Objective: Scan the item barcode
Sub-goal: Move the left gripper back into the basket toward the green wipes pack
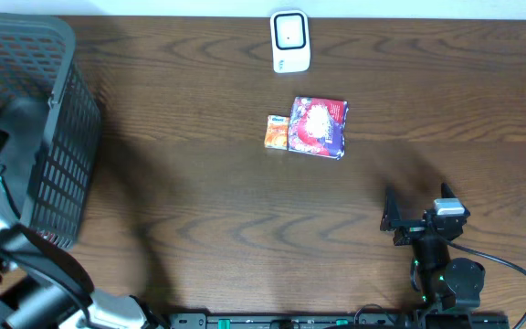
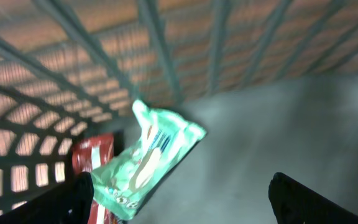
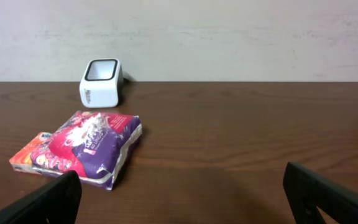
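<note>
- The green packet (image 2: 148, 158) lies on the floor of the basket (image 2: 166, 50), propped against its barred wall, with a red packet (image 2: 92, 155) half under its lower end.
- The left gripper (image 2: 185, 202) hovers inside the basket just above it. Its fingers (image 2: 82, 196) are spread wide and hold nothing, and the lower corner of the green packet lies close by one of them.
- The packet looks like a thin, glossy film wrapper, so it is probably light, soft and slippery. It would likely crumple or slide under a hard squeeze.
- The best hold seems to be across the narrow width near the middle, or on a sealed end, leaving the printed faces clear. No barcode shows from here.
- The right gripper (image 3: 179, 196) rests low over the table (image 1: 199, 201), wide open and empty.
- The scanner (image 1: 290, 41) stands at the far edge, with a purple packet (image 1: 319, 127) and an orange box (image 1: 276, 132) touching each other near it.
</note>
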Motion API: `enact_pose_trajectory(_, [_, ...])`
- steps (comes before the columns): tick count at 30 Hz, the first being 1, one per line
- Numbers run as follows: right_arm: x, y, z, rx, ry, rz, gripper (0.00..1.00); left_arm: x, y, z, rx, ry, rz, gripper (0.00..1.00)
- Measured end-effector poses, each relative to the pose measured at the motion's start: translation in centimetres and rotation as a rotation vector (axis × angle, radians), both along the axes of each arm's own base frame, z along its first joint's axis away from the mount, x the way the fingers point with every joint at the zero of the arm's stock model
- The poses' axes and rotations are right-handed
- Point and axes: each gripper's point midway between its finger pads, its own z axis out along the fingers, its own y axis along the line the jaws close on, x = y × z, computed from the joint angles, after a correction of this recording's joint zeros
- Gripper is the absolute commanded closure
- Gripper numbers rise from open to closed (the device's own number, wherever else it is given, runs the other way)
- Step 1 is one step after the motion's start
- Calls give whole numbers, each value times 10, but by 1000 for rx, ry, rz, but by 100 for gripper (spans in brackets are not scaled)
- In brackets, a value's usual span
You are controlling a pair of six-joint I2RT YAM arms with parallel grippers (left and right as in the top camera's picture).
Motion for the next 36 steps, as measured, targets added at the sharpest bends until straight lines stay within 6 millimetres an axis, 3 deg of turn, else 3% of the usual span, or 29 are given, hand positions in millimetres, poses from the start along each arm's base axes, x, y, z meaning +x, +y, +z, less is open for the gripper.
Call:
enact_pose_trajectory(6, [0, 0, 0, 0, 0, 0, 1, -13, 2, -51, -83, 101, 22, 10])
enact_pose_trajectory(16, [0, 0, 0, 0, 0, 0, 1, -24, 9, -90, -144, 171, 49, 11])
enact_pose_trajectory(20, [0, 0, 0, 0, 0, 0, 1, -29, 12, -100, -161, 187, 64, 37])
enact_pose_trajectory(21, [0, 0, 0, 0, 0, 0, 1, -30, 12, -103, -166, 192, 65, 38])
enact_pose_trajectory(25, [0, 0, 0, 0, 0, 0, 1, -33, 13, -108, -175, 205, 66, 56])
enact_pose_trajectory(28, [0, 0, 0, 0, 0, 0, 1, -33, 12, -110, -179, 210, 62, 81])
enact_pose_trajectory(30, [0, 0, 0, 0, 0, 0, 1, -33, 12, -110, -180, 209, 62, 92])
enact_pose_trajectory(36, [0, 0, 0, 0, 0, 0, 1, -26, 11, -111, -194, 178, 46, 93])
